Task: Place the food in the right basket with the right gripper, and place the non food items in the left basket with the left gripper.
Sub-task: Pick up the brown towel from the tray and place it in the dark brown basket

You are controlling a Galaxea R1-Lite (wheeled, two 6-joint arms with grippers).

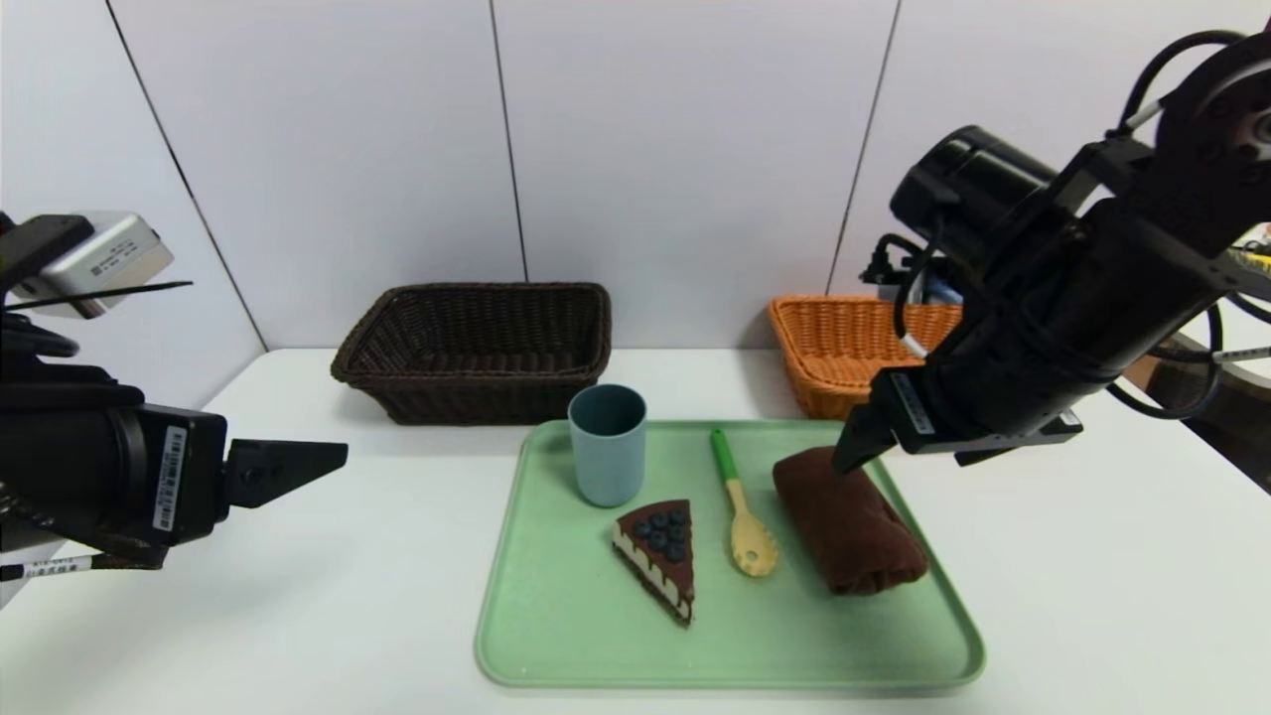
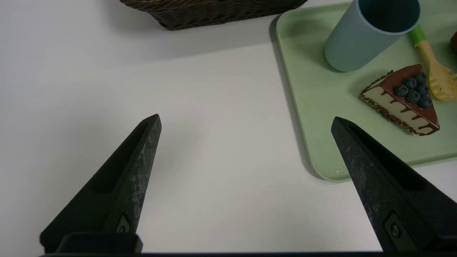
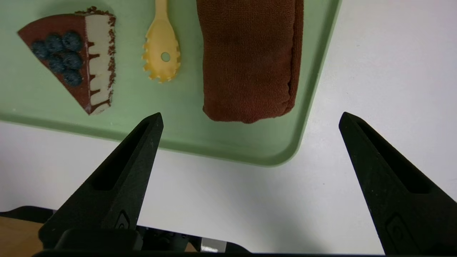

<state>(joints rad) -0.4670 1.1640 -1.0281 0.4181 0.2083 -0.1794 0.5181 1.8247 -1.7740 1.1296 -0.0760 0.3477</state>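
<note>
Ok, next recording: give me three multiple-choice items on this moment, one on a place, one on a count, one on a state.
1. Where does the blue-grey plastic cup stand?
A. in the dark brown woven basket
B. on the pale green tray
C. on the bare white table

2. How many things lie on the tray?
A. two
B. four
C. six

3. How is the right gripper?
A. open, holding nothing
B. shut on the rolled brown towel
C. shut on the chocolate cake slice

Key: 1 B, the cup stands at the tray's far corner. 2 B: cup, cake, green-handled yellow spoon, towel. 3 A, its jaws stand wide apart.
</note>
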